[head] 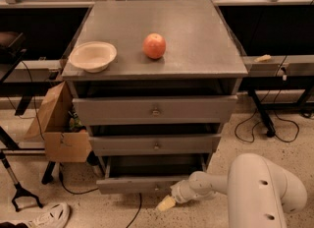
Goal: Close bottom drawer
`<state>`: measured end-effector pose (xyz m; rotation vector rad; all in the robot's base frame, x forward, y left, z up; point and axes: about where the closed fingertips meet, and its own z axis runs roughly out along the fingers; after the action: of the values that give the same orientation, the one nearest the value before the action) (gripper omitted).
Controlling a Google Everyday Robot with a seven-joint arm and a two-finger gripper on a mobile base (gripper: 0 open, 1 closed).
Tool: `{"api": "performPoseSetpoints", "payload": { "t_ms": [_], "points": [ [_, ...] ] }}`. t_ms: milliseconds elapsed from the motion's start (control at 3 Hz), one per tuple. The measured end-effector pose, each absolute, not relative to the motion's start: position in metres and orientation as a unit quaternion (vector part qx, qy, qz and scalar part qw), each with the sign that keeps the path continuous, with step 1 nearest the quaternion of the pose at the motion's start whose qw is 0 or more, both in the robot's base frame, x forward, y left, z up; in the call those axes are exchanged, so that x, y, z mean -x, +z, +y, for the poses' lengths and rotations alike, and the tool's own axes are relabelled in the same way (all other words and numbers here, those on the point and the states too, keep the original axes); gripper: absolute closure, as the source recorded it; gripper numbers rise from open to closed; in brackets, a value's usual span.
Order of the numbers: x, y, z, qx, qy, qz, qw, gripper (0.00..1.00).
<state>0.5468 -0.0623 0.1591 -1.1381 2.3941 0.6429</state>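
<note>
The bottom drawer (132, 185) is the lowest of the grey cabinet's three. It stands pulled out, its dark inside showing above the slim front panel, with a small knob near the panel's middle. My gripper (166, 203) is low in front of the drawer, just below and right of the knob, at the end of the white arm (260, 192) that comes in from the lower right. Its pale tip points down and left toward the floor, close to the front panel.
The middle drawer (156, 144) and top drawer (155, 109) also stand slightly out. A bowl (92, 56) and an apple (154, 45) sit on the cabinet top. A cardboard box (59, 126) stands left of the cabinet; cables and a shoe (46, 216) lie on the floor.
</note>
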Motion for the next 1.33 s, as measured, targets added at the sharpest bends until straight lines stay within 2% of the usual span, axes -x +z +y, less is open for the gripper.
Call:
{"api": "performPoseSetpoints", "payload": {
  "t_ms": [333,667,1333],
  "points": [
    [-0.549,0.159,-0.064,0.407,0.228,0.860,0.207,0.27],
    [-0.574,0.161,-0.074,0.401,0.212,0.865,0.215,0.50],
    [-0.587,0.163,-0.083,0.396,0.199,0.869,0.219,0.97]
  ]
}}
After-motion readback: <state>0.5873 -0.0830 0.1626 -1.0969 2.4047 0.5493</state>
